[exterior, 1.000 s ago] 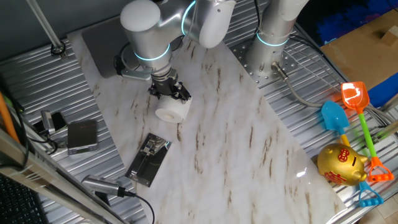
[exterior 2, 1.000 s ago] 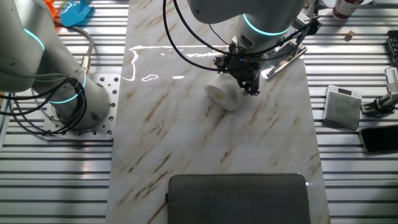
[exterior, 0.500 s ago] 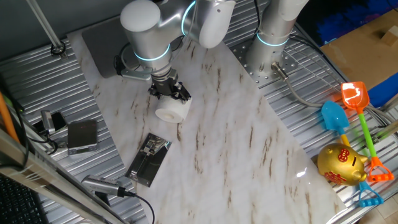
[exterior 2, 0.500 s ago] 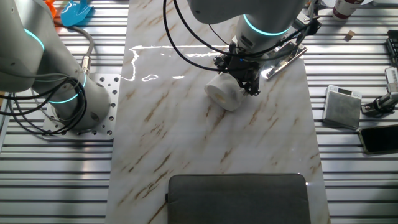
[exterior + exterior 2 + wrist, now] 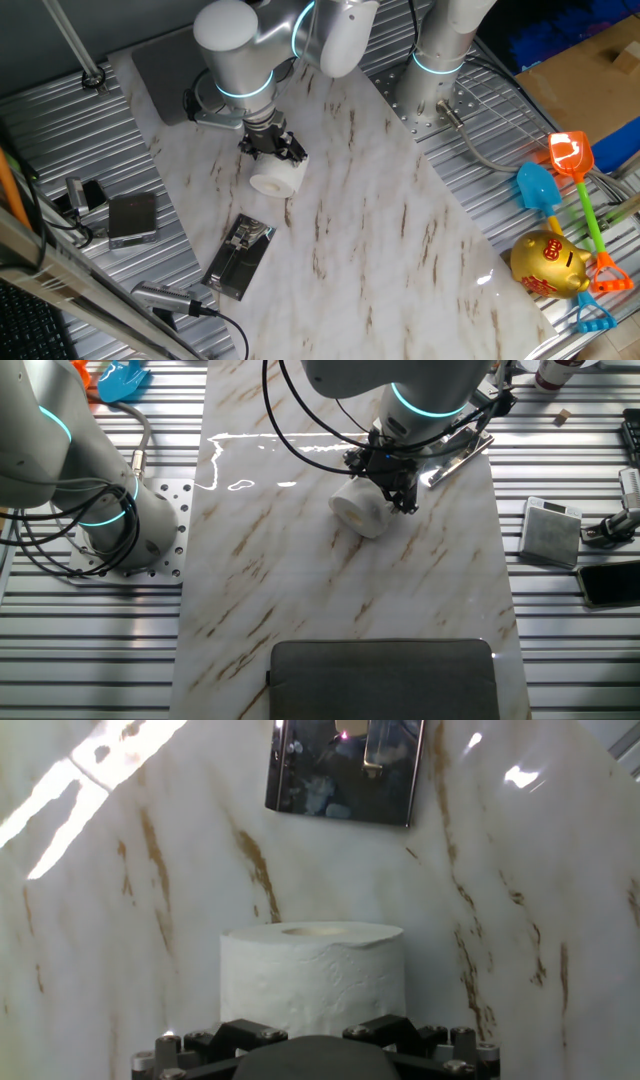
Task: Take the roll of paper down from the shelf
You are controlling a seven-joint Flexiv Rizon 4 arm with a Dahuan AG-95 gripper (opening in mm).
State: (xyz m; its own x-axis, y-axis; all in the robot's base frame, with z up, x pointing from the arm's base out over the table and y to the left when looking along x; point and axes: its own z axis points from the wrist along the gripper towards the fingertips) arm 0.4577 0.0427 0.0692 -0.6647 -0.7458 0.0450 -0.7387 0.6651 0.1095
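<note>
Roll of paper [image 5: 277, 178] lying on its side on the marbled worktop [image 5: 380, 240], well apart from the shelf [image 5: 239, 257], which lies flat nearer the worktop's edge. End effector [image 5: 272, 145] sits directly at the roll's rear end; its fingertips are hidden behind the black wrist hardware in both fixed views, but they are wide apart; whether they are clamped on the roll cannot be told. In the hand view the roll [image 5: 312, 978] fills the lower centre, its hollow core seen only as a shallow oval at the top; the fingers are visible here along the bottom edge. Shelf [image 5: 345, 772] is cut off by the upper frame edge, its surface reflective and details indistinct.
</note>
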